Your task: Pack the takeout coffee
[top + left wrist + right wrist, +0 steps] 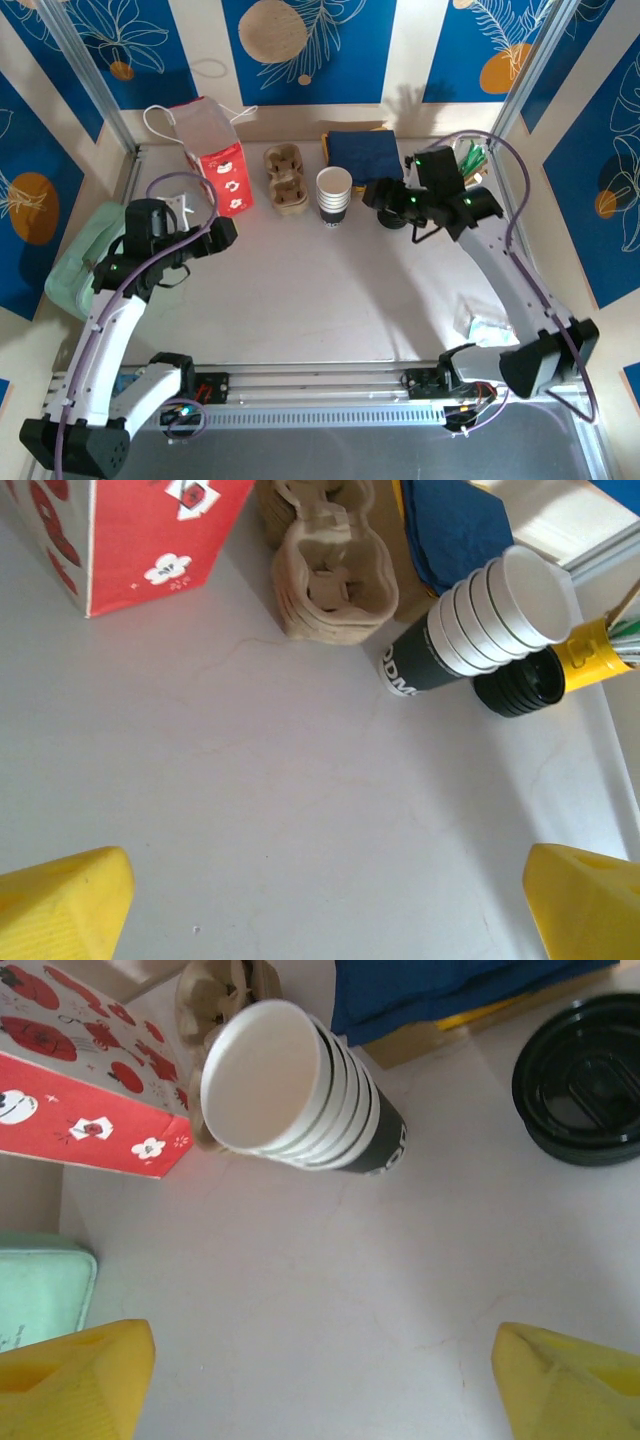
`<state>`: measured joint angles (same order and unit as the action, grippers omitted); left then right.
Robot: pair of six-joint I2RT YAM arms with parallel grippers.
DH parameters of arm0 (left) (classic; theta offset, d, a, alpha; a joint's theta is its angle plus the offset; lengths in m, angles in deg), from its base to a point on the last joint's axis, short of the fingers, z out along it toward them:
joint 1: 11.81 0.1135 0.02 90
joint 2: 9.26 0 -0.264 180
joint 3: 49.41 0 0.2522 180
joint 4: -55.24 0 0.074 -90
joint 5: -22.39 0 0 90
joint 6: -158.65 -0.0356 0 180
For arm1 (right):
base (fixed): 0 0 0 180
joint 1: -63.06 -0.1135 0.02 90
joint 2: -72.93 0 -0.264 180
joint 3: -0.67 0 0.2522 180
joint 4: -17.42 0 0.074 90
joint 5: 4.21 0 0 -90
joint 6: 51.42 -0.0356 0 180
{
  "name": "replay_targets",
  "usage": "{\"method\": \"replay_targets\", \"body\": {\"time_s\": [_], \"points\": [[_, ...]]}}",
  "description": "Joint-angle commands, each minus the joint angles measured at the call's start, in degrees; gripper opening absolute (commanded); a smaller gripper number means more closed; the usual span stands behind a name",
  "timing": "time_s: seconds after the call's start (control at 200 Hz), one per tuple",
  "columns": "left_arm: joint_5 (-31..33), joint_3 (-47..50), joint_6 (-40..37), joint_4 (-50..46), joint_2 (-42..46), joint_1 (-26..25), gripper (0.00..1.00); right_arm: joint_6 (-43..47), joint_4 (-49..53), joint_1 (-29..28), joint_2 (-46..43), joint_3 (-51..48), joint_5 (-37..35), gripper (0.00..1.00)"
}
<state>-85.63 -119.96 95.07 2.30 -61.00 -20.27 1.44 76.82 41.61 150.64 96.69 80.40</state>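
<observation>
The takeout coffee is out of view. A stack of lidless white-rimmed, dark-sided paper cups (334, 195) stands at the back middle of the table, seen also in the left wrist view (490, 610) and the right wrist view (290, 1090). A pile of round black lids (585, 1080) lies just right of the stack, beside a yellow cup (600, 650). My right gripper (320, 1370) hangs open over bare table just in front of the cups and lids. My left gripper (325, 900) is open above bare table at the left, holding nothing.
A red paper bag (220, 165) and a cardboard cup carrier (285, 180) sit left of the cup stack. Blue napkins (362, 155) lie behind it. A pale green bag (75, 265) rests at the left edge, and a small packet (490, 330) lies near the right arm.
</observation>
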Motion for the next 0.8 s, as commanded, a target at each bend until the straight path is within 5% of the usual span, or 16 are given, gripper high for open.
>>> {"method": "replay_targets", "body": {"time_s": [0.0, 0.24, 0.505, 0.795], "points": [[-3.05, -1.64, -2.12, -0.77, 0.24, -0.50, 0.99, -0.17, 2.96, -1.80, 4.85, 5.71, -6.57, 0.87], [5.00, 1.94, -2.45, 2.56, 1.82, -0.73, 0.99, -2.61, 2.99, -2.50, 16.91, 14.71, -11.16, 0.77], [0.75, 4.23, -1.25, 7.06, 1.70, -0.67, 0.99, -0.78, 7.47, -4.19, 30.62, 29.63, -12.80, 0.57], [-1.96, 2.86, -2.21, 6.98, 0.52, -0.90, 1.00, 0.40, 10.50, -5.54, 32.24, 34.11, -17.42, 0.56]]}}
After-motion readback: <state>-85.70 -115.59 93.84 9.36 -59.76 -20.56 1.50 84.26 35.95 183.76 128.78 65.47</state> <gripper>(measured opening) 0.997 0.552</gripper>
